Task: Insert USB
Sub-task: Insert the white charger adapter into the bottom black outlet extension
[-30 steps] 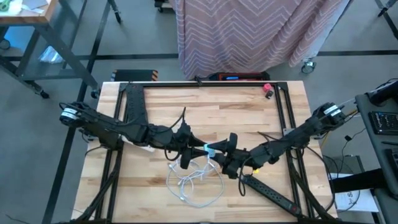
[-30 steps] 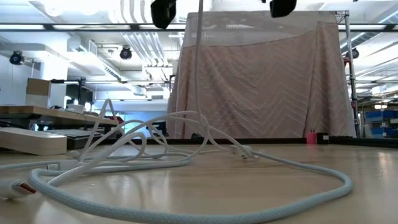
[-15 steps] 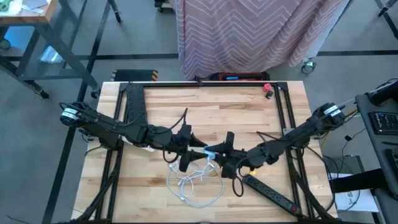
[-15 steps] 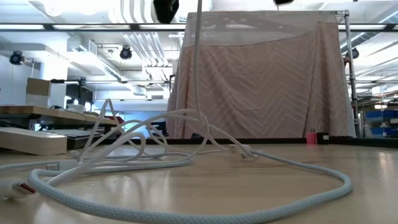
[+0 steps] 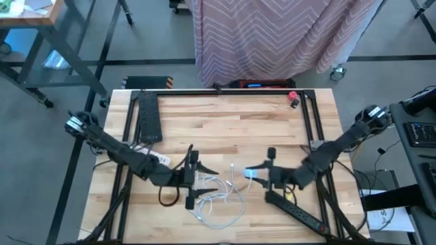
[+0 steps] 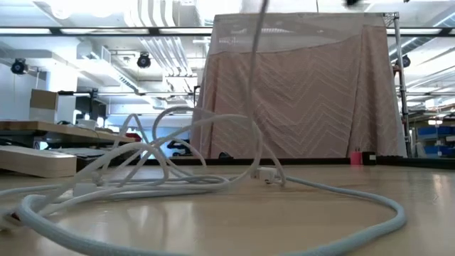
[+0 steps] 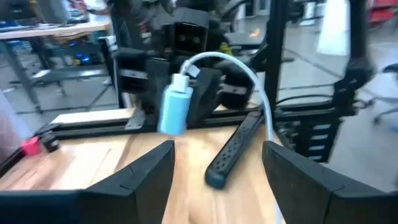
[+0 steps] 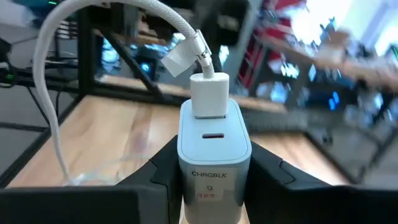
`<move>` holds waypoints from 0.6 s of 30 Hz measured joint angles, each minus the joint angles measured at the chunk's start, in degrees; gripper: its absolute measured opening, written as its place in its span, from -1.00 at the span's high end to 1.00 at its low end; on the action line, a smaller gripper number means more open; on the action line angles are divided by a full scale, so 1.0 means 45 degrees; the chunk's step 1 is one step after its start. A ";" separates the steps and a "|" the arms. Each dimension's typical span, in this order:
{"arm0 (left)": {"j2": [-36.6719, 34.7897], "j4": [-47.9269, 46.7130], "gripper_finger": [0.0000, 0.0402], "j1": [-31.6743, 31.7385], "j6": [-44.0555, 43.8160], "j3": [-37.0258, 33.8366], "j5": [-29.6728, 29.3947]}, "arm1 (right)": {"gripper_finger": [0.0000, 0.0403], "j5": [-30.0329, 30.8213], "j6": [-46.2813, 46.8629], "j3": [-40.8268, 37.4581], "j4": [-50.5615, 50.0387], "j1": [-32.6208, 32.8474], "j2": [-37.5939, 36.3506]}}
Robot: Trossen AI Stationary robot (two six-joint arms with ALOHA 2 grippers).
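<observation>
Charger block [image 5: 251, 173] sits pinched in my right tool [image 5: 262, 173] in the high view, just right of the worktop's [image 5: 225, 122] middle, its white cable [image 5: 216, 197] trailing toward 8 o'clock into a loose coil. My left tool [image 5: 191, 178] hovers over that coil's 9 o'clock edge, well apart from the block. A black power strip [image 5: 298, 210] lies at 5 o'clock from my right tool.

Low view: the cable [image 6: 213, 178] loops across the boards, one strand rising straight up out of sight.

Left wrist view: my fingers [image 7: 146, 171] stand spread with nothing between them; the block [image 7: 175, 109] hangs at 12 o'clock ahead, held by my other arm.

Right wrist view: my fingers [image 8: 163, 165] press both sides of the block [image 8: 213, 152], the white USB plug [image 8: 209, 93] already seated in its top.
</observation>
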 joint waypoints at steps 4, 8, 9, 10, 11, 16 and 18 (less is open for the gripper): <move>0.0827 0.1769 -0.04 0.0045 0.0034 -0.0472 0.0295 | 0.48 0.1873 0.3746 -0.0909 -0.0314 0.1377 0.0358; 0.1673 0.2328 0.06 0.0155 0.0211 -0.0594 0.0316 | 0.48 0.3090 0.7607 -0.1324 -0.2054 0.2803 0.0577; 0.1833 0.2337 0.08 0.0174 0.0211 -0.0586 0.0316 | 0.48 0.3183 0.8369 -0.1338 -0.2872 0.3067 0.0577; 0.1966 0.2344 0.10 0.0185 0.0211 -0.0537 0.0318 | 0.48 0.3160 0.9190 -0.1338 -0.3694 0.3280 0.0557; 0.2034 0.2348 0.13 0.0185 0.0211 -0.0499 0.0345 | 0.48 0.3136 1.0024 -0.1338 -0.4463 0.3453 0.0483; 0.1928 0.2446 0.23 0.0242 0.0250 -0.0441 0.1069 | 0.48 0.1176 1.1054 -0.1373 -0.6312 0.3833 -0.0053; 0.1907 0.2460 0.27 0.0248 0.0507 -0.0436 0.1123 | 0.48 -0.0081 1.0206 -0.1435 -0.6236 0.3730 -0.0347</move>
